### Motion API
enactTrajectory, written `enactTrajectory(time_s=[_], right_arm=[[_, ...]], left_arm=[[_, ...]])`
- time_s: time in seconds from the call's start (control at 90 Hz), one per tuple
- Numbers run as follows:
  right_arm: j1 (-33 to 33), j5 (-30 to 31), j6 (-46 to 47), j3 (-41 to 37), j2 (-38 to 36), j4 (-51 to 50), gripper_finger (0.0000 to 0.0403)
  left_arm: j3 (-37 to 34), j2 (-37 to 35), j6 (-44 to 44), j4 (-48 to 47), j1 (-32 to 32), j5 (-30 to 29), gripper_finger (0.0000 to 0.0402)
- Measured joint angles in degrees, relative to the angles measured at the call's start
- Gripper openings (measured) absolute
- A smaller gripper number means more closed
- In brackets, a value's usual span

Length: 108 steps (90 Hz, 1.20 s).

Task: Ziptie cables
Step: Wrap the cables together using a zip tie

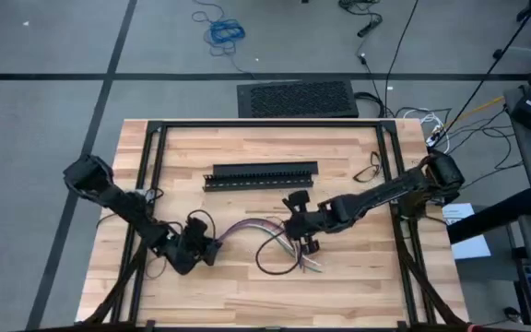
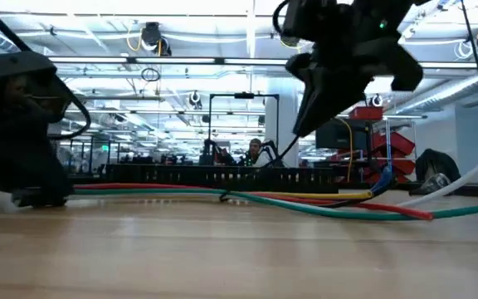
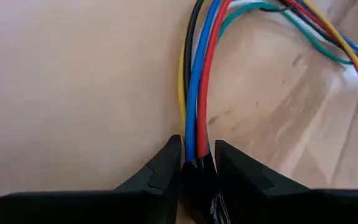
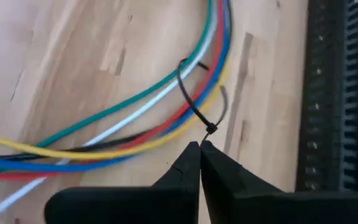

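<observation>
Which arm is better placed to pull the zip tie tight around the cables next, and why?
Probably the right. The right gripper is shut on the tail of the zip tie looped around the cables, while the left gripper is clamped on the bundle's end, anchoring it.

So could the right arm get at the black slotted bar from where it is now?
Probably yes: the slotted bar lies bare just beyond the right gripper, nothing between. But that gripper is shut on the zip tie looped round the cables.

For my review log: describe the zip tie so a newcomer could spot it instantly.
On the wooden table, in front of the black slotted bar, lie the cables. The zip tie loops them at the right gripper: thin, black, unlike the coloured wires.
</observation>
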Motion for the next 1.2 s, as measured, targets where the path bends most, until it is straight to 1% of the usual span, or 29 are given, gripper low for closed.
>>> enactTrajectory(time_s=[0.111, 0.211, 0.278, 0.344, 0.4, 0.544, 0.633, 0.722, 0.778, 0.822, 0.922, 1.022, 1.2], right_arm=[[1.1, 0.8, 1.4, 0.0, -1.5, -0.4, 0.0000], [1.6, 0.4, 2.4, 0.0, -1.5, -0.7, 0.0000], [1.9, 0.5, 3.1, 0.0, -1.2, -1.2, 0.0000], [2.3, 0.3, 3.2, 0.0, -1.1, -1.3, 0.0000], [2.6, -0.8, 3.9, 0.0, -1.1, -1.3, 0.0000], [3.4, -0.9, 6.5, 0.0, -1.0, -4.4, 0.0000], [4.0, -0.9, 7.0, 0.0, -1.0, -4.3, 0.0000], [4.8, -1.0, 7.9, 0.0, -1.0, -4.8, 0.0000], [5.4, -0.9, 8.6, 0.0, -1.0, -5.4, 0.0000], [5.8, -0.7, 9.0, 0.0, -1.0, -5.7, 0.0000], [6.8, 1.4, 9.3, 0.0, -1.0, -5.4, 0.0000], [7.1, 1.9, 9.5, 0.0, -1.0, -4.9, 0.0000], [7.5, 2.5, 9.9, 0.0, -1.0, -4.2, 0.0000]], left_arm=[[2.0, 0.0, 0.1, -4.2, -0.4, -0.1, 0.0099], [3.5, -0.2, 2.5, -6.5, -0.5, -0.4, 0.0099], [4.6, -0.2, 5.8, -6.3, -0.5, -2.6, 0.0099], [6.1, -0.2, 10.6, -5.7, -0.4, -6.9, 0.0099], [7.6, -0.3, 14.5, -5.7, 0.2, -9.0, 0.0099], [10.7, -0.3, 24.1, -5.6, 2.9, -10.2, 0.0099], [12.9, -0.3, 32.0, -5.4, 5.5, -12.4, 0.0099], [14.5, -0.3, 42.0, -0.9, 8.9, -12.8, 0.0099], [14.6, -0.3, 49.4, 5.0, 11.2, -10.9, 0.0099], [14.6, -0.3, 55.6, 9.6, 13.1, -7.4, 0.0099], [14.7, 1.3, 66.1, 19.0, 17.2, 0.7, 0.0099], [14.7, 4.3, 73.4, 26.3, 20.3, 6.0, 0.0099], [14.7, 10.7, 85.0, 35.3, 24.7, 14.3, 0.0099]])
